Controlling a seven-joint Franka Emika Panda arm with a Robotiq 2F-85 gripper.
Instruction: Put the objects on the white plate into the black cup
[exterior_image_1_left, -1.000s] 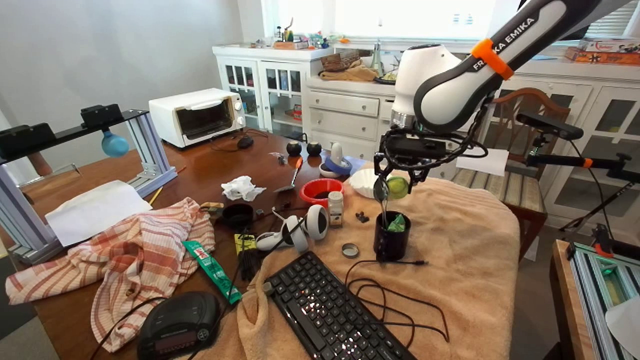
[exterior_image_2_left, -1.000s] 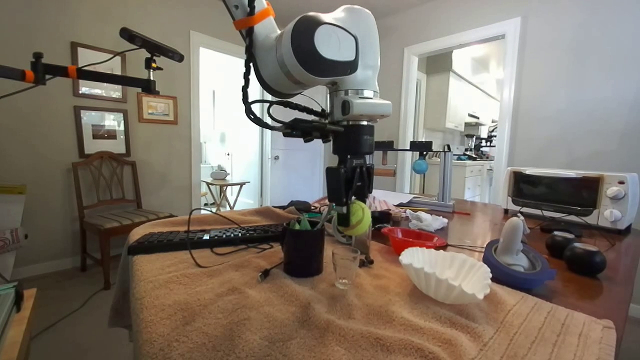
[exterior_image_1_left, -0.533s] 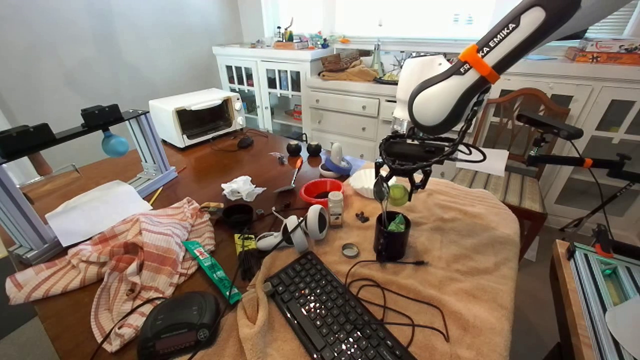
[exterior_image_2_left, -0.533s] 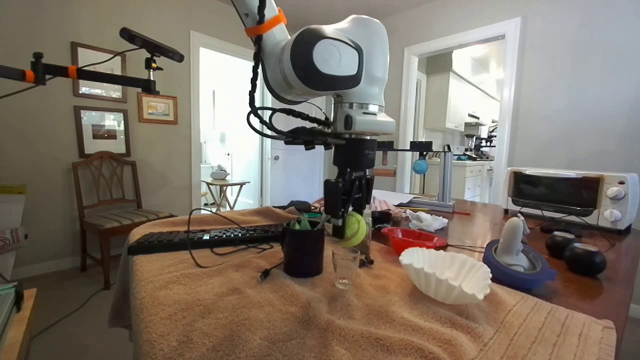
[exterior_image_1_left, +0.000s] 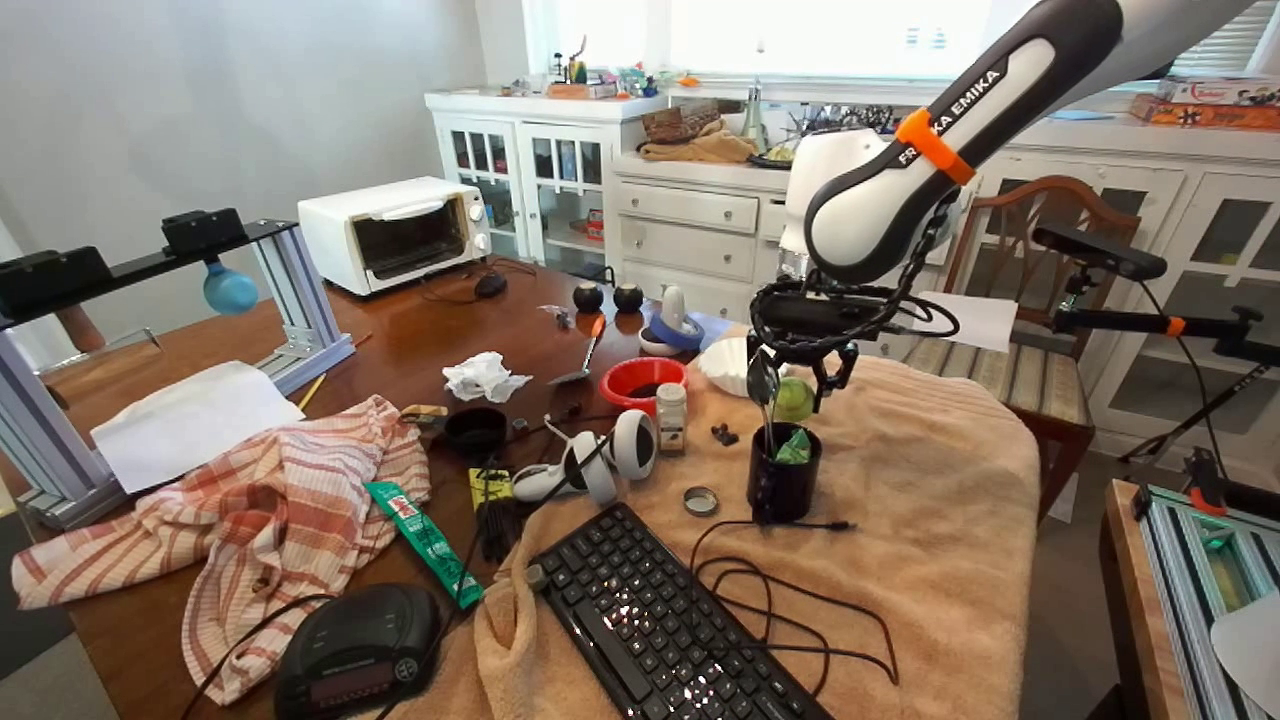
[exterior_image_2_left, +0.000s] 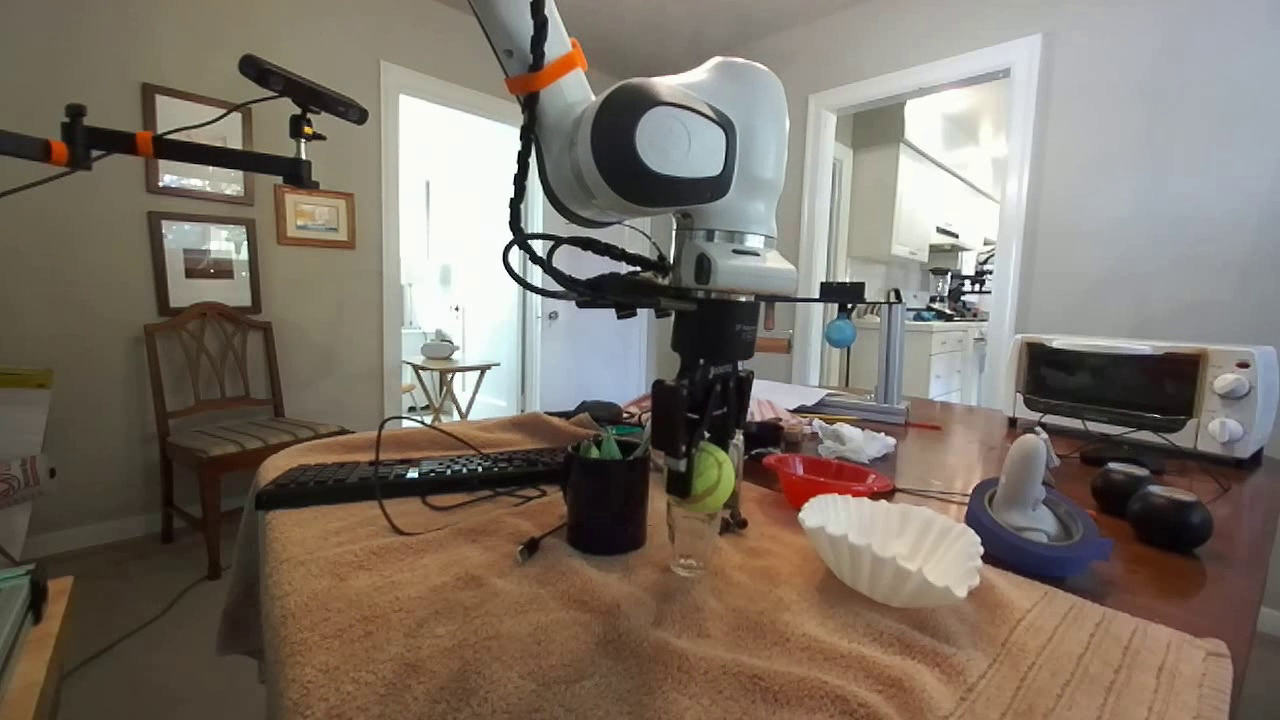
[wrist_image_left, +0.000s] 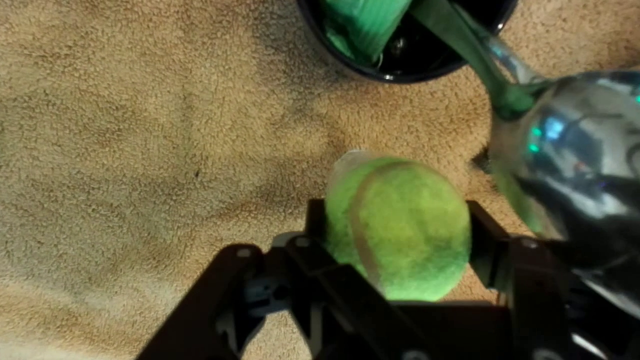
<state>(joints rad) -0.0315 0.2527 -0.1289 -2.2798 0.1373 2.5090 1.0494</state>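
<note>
"Where was the ball (exterior_image_2_left: 712, 478)?"

"Low in the gripper (wrist_image_left: 398, 220), whose fingertips (wrist_image_left: 316, 220) pressed it from opposite sides, presumably so something so round could not roll away."

"What was nearest below?"

"A clear glass (exterior_image_2_left: 690, 548). In an exterior view the ball overlapped its rim; whether they touched, I couldn't tell."

"And the black cup (exterior_image_2_left: 607, 505)?"

"Just beside the glass, apart from the ball. It held a green wrapper (wrist_image_left: 370, 22) and a spoon (exterior_image_1_left: 762, 380), bowl end up, probably because it was too long to lie inside. The white dish (exterior_image_2_left: 890, 550) sat farther out."
</note>
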